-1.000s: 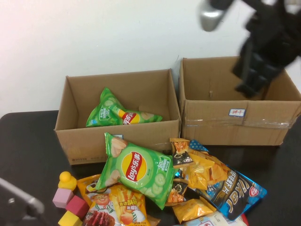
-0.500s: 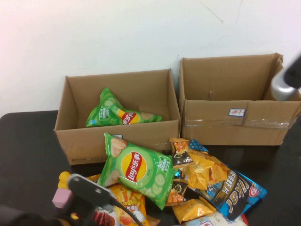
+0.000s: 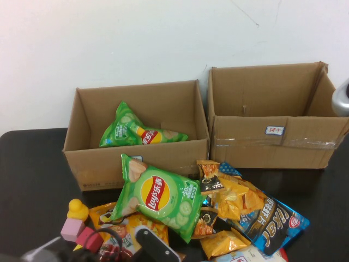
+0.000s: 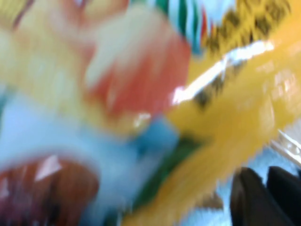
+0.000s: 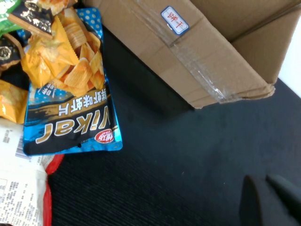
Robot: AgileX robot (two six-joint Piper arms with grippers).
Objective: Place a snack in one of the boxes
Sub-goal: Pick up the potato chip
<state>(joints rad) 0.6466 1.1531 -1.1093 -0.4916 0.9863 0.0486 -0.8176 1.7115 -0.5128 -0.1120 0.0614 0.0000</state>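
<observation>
Two open cardboard boxes stand at the back. The left box [image 3: 87, 158] holds a green Lay's bag [image 3: 136, 131]. The right box [image 3: 305, 147] looks empty. A snack pile lies in front: a second green Lay's bag [image 3: 158, 196], orange packets [image 3: 234, 196] and a blue Vikar bag [image 3: 272, 218], also in the right wrist view [image 5: 70, 122]. My left gripper [image 4: 263, 172] hangs close over blurred yellow and red bags, fingers together, holding nothing. My right gripper [image 5: 261, 179] is shut and empty over bare table beside the right box [image 5: 207, 56].
A yellow duck [image 3: 78, 209] and pink, red and yellow blocks [image 3: 82, 237] sit at the pile's left. My left arm [image 3: 152, 248] covers the pile's front edge. A grey part of my right arm [image 3: 342, 98] shows at the right edge. The table [image 3: 32, 174] is black.
My right arm has swung from above the right box out to the right edge. My left arm has come in from the lower left over the front of the snack pile.
</observation>
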